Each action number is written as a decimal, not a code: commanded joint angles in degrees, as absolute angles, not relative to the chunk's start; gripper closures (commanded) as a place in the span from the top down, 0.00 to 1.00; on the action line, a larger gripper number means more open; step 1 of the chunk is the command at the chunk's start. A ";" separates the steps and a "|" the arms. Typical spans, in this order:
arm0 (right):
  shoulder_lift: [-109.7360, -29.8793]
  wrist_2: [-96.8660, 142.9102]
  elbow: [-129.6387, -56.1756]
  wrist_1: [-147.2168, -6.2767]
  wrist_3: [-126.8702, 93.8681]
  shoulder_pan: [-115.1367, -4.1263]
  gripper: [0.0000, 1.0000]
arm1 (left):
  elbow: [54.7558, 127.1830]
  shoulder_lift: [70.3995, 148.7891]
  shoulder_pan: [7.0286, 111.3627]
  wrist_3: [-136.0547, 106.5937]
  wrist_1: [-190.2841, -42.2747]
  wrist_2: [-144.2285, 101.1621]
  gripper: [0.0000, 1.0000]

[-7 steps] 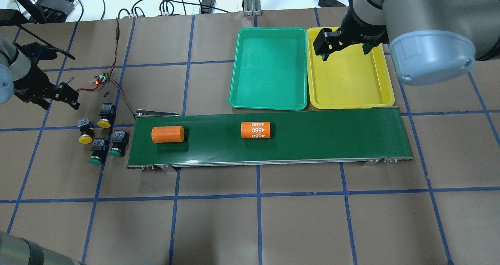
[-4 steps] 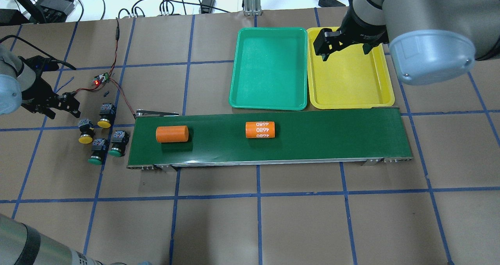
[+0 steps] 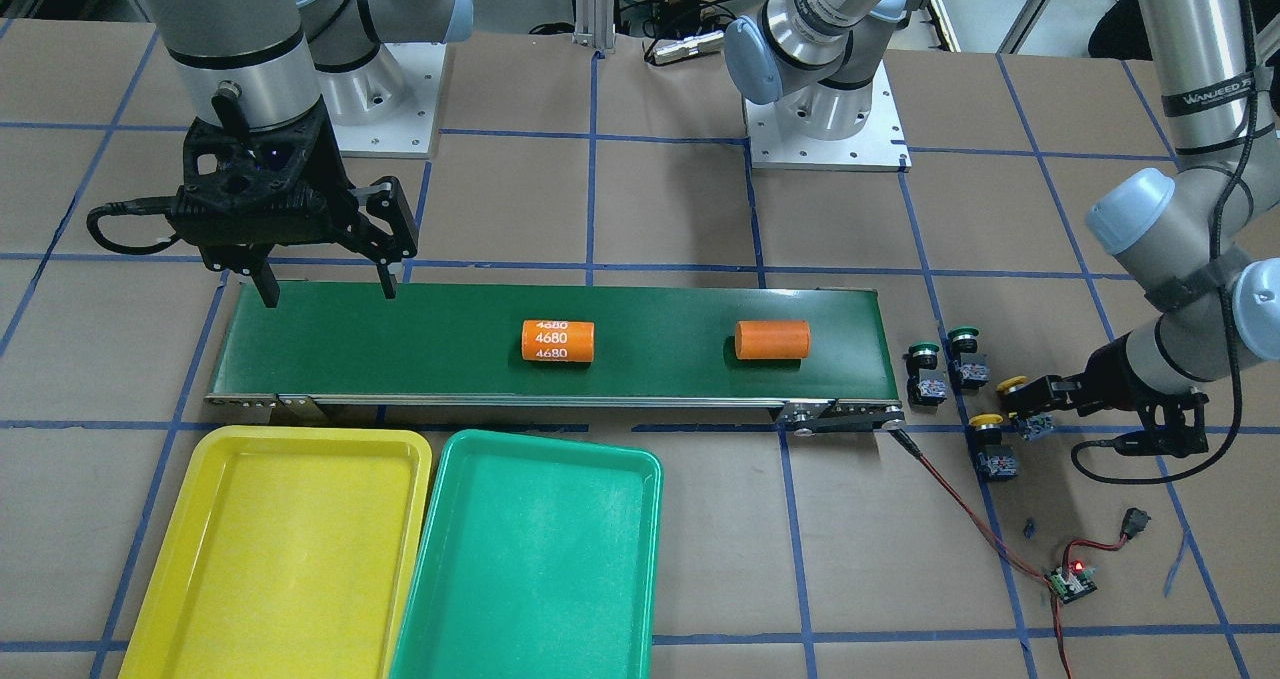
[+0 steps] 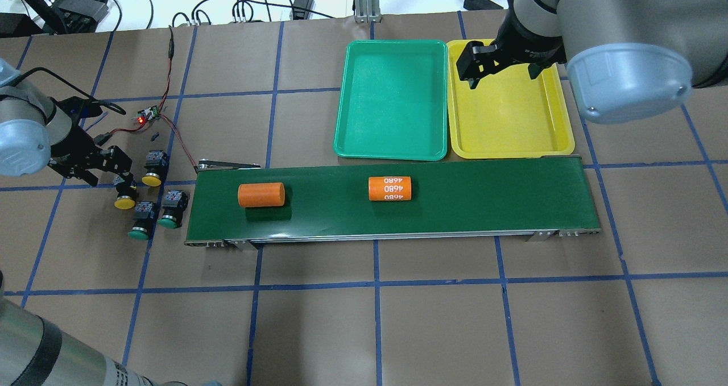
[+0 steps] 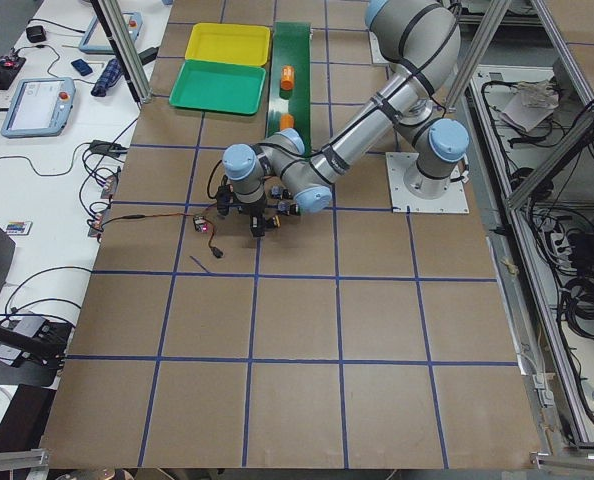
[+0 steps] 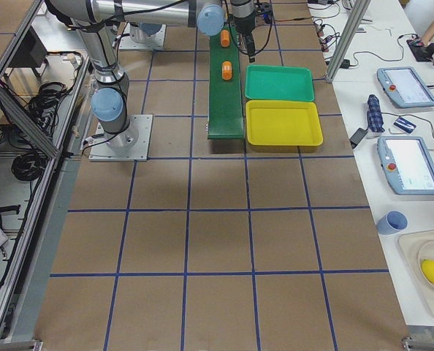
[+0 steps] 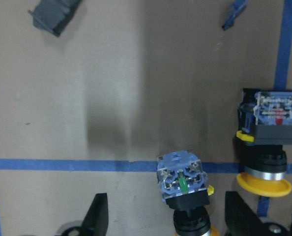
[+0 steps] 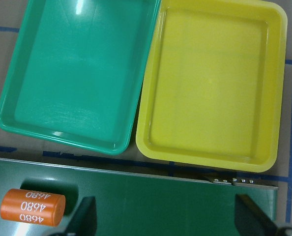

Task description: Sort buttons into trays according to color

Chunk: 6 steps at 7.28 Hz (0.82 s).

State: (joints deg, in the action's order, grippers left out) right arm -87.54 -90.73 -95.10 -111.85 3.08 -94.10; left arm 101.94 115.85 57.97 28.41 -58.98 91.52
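Hand (image 7: 165,195) spread wide around yellow btn (image 7: 182,179); 2nd btn (image 7: 269,142) beside.

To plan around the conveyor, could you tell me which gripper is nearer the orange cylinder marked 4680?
Right. The right gripper hovers near the belt's tray end, along from the cylinder; the left gripper is beyond the belt's opposite end, around a yellow button.

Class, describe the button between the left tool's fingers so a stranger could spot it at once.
Start at the long green conveyor belt; four buttons sit off its end far from the yellow tray. Take the yellow-capped button farthest from the belt, between the fingers of the left tool; the other yellow one lies closer.
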 commanded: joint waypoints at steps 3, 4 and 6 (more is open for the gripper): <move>-87.54 -90.70 -95.10 -111.88 3.08 -94.13 1.00 | 102.04 117.95 58.01 27.95 -59.06 90.27 0.21; -87.54 -90.70 -95.10 -111.88 3.08 -94.13 1.00 | 101.95 117.95 58.01 27.95 -59.06 90.26 0.00; -87.54 -90.70 -95.10 -111.88 3.08 -94.13 1.00 | 100.81 114.98 58.79 27.95 -60.55 90.79 0.00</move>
State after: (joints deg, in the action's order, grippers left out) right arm -87.54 -90.74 -95.10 -111.89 3.04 -94.13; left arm 101.34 116.72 58.29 27.94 -59.86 90.55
